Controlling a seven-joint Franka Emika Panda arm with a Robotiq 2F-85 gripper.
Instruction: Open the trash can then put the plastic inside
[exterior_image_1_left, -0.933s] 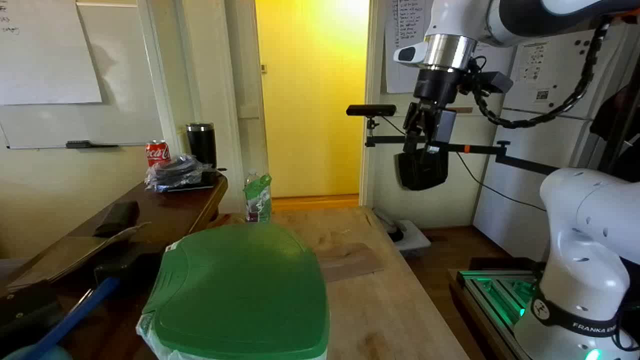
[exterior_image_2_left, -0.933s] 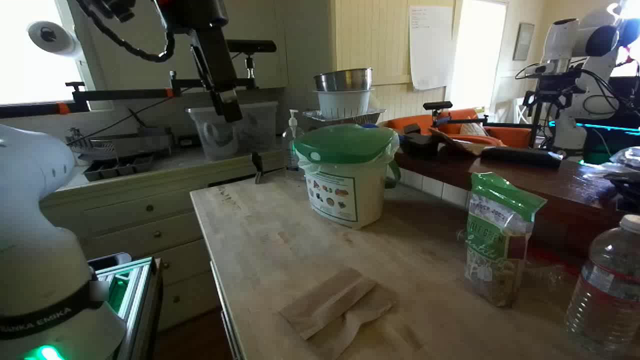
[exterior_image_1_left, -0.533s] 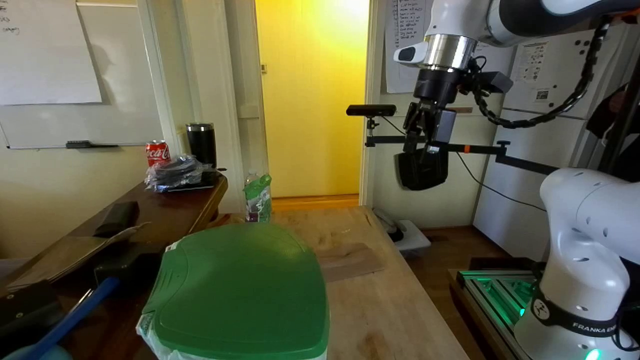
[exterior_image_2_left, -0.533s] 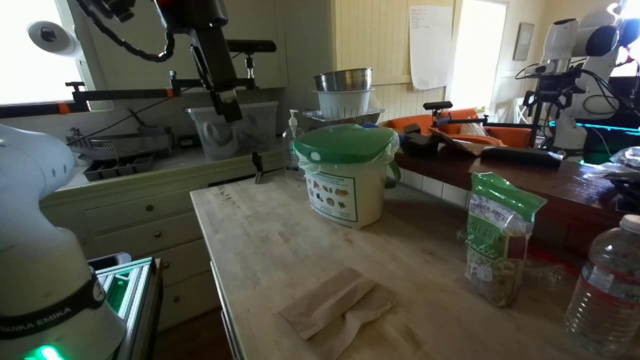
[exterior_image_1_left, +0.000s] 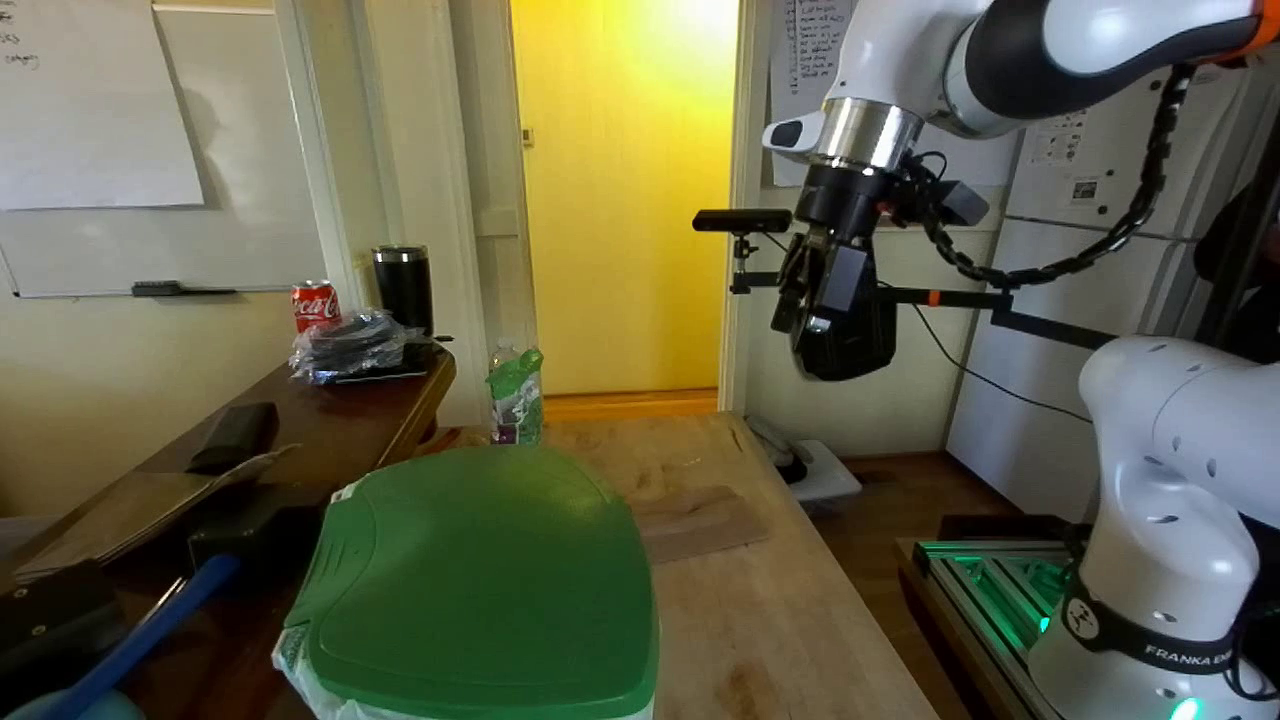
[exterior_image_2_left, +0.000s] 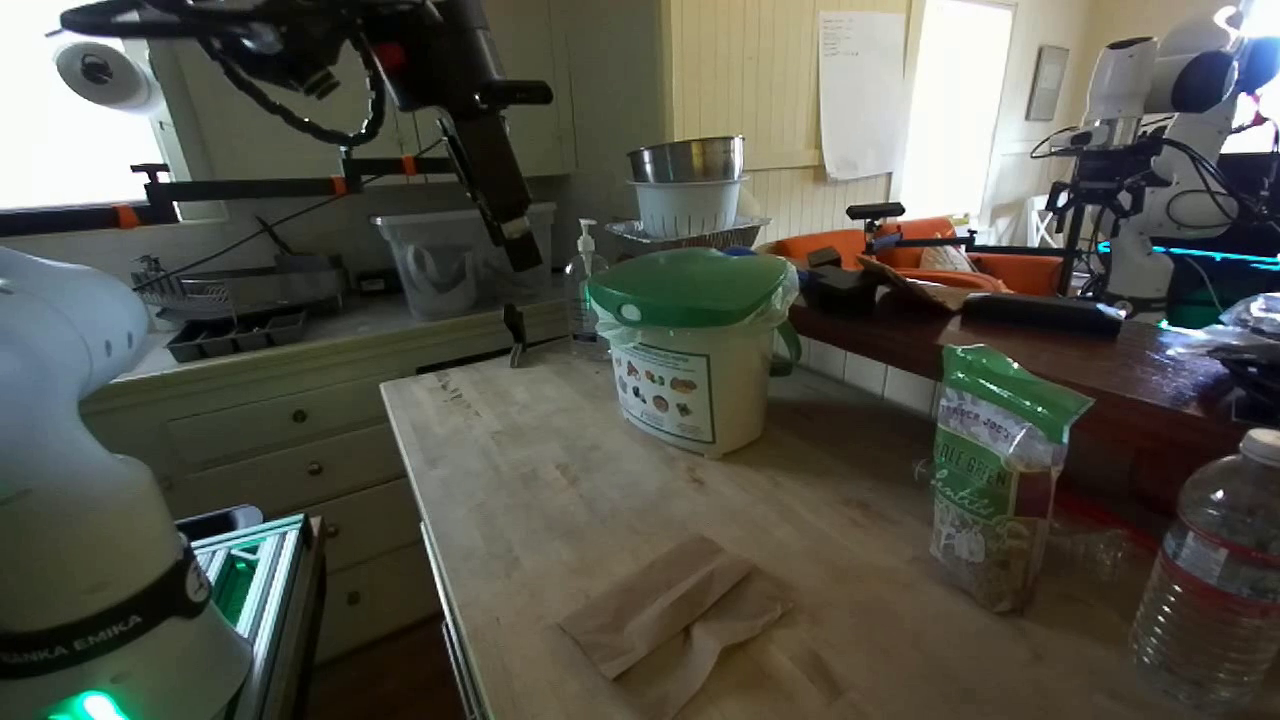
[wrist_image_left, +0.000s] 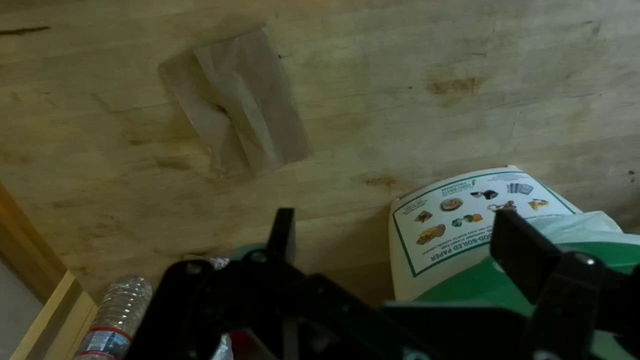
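The trash can (exterior_image_2_left: 690, 350) stands upright on the wooden table (exterior_image_2_left: 560, 480), near the middle of the frame in an exterior view. Its body is white and becomes narrower toward the bottom, and on the front it carries a label (exterior_image_2_left: 663, 393) with green border and small pictures of food. The glossy green lid (exterior_image_1_left: 490, 580) lies over the top; in an exterior view it fills the lower left-centre, smooth and round-cornered. From under its edge comes out a thin, wrinkled, whitish liner (wrist_image_left: 592, 227). In the wrist view the trash can is at the lower right, its label upside down, and one finger (wrist_image_left: 525, 255) of the gripper (wrist_image_left: 395, 225) covers a part of it. The two fingers are spread wide. In both exterior views the gripper hangs in the air, higher in the frame than the trash can and apart from it. A folded brown paper (exterior_image_2_left: 660, 610) lies on the table at the bottom centre.
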